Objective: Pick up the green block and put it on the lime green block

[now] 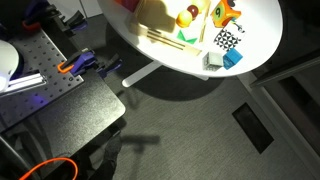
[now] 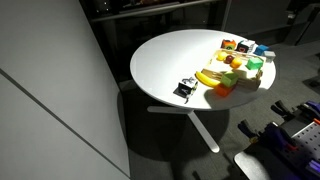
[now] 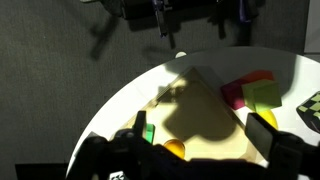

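Observation:
In the wrist view my gripper is open and empty, its two dark fingers hanging above the round white table. A sliver of the green block shows just inside the left finger. The lime green block stands farther off at the right, against a magenta block. In an exterior view the green block sits among the toys at the table's far right. I cannot make out the gripper in either exterior view.
A yellow-orange ball lies between the fingers, on a tan board. A blue cube, a checkered block and a yellow ball crowd the table. The table's edge is close by.

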Controlling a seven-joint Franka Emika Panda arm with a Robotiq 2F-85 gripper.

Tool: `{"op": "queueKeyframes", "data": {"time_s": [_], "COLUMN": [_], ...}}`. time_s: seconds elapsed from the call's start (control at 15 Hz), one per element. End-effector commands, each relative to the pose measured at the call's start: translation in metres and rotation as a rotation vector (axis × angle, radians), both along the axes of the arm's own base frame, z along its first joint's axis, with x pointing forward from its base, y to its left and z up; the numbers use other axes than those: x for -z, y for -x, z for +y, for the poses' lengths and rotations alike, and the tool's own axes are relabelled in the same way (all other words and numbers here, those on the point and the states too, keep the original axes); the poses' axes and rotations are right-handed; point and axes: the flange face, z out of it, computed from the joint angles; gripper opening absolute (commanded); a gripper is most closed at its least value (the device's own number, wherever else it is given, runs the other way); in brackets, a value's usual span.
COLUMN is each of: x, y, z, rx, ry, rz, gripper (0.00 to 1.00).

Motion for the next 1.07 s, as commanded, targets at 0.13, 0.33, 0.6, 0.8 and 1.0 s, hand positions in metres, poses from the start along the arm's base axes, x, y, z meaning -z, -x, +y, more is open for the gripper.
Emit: {"op": "queueKeyframes", "data": {"time_s": [0.13, 0.33, 0.6, 0.8, 1.0], "x": [0.023, 0.038, 0.056, 0.062, 0.067], "y": [-0.022, -0.032, -0.044, -0.041, -0.041], "z": [-0.011, -0.013, -0.018, -0.014, -0.014], "rx": [0.022, 0.015, 0.017, 0.005, 0.004], "ry": [0.016, 0.025, 0.045, 0.049, 0.048], "rz": [-0.031, -0.046, -0.084, -0.079, -0.071], "gripper": [1.00, 1.00, 1.00, 1.00, 1.00]}}
